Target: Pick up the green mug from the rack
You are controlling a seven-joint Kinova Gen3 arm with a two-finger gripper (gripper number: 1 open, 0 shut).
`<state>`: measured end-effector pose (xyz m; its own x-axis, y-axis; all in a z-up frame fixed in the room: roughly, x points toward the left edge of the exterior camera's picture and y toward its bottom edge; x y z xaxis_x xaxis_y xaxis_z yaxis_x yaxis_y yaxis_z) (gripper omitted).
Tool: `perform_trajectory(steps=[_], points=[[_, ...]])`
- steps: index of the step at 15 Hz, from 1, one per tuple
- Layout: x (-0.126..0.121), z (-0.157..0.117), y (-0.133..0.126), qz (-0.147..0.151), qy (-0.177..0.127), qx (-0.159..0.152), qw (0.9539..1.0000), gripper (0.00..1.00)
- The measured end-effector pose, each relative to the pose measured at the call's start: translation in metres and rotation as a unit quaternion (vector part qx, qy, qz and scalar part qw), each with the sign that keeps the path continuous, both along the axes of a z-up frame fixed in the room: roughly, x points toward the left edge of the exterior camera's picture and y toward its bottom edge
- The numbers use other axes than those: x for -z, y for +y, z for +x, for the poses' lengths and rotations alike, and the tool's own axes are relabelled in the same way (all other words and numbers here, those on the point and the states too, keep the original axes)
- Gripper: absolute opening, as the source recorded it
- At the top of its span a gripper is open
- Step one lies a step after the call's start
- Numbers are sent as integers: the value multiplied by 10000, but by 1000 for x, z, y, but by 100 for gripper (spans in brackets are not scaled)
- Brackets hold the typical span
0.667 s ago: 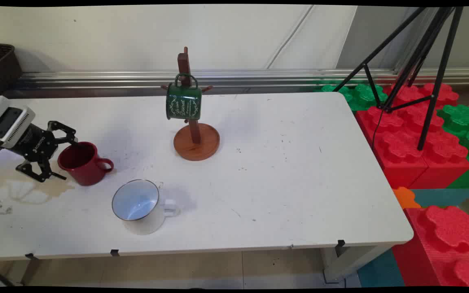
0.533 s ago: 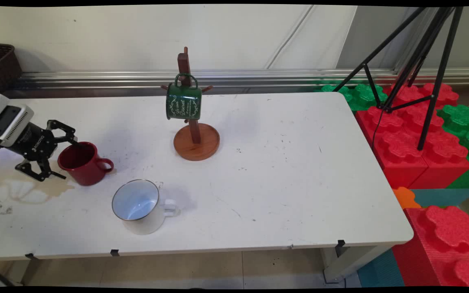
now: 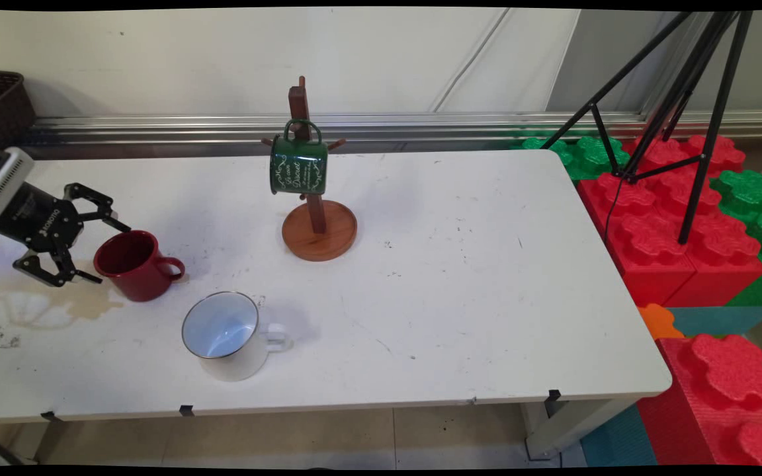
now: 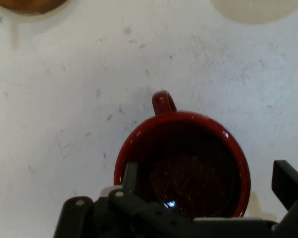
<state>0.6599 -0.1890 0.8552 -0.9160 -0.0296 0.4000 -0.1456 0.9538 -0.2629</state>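
- My gripper [image 3: 93,254] sits low at the left end of the surface [image 3: 460,297], just left of the red mug [image 3: 135,266].
- Fingers [image 3: 116,225] spread wide, released, holding nothing. In the main view, one tip lies by the mug's far rim and the other by its near left side.
- Hand view: the gripper [image 4: 208,186] looks down into the red mug [image 4: 184,163]. One finger [image 4: 130,174] overlaps the rim on the picture's left; the other [image 4: 288,183] stands outside the rim on the right. I cannot tell whether either touches.
- Red mug upright, handle [image 3: 170,268] turned toward the surface's right end.
- A brownish stain [image 3: 90,305] spreads on the surface in front of the gripper.
- White enamel mug [image 3: 225,334] near the red one, toward the near edge, upright, its pale inside seen from above.
- Wooden mug stand [image 3: 318,228] further back at mid-surface, with a green mug [image 3: 297,165] hung on a peg by its handle.
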Motion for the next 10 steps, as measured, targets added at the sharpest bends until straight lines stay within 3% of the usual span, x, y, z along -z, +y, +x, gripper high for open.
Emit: perform_trajectory(steps=[5, 10], points=[[-14, 1, 3, 102, 527, -384, 9978, 100], [-26, 2, 5, 231, 1227, -806, 9889, 100]])
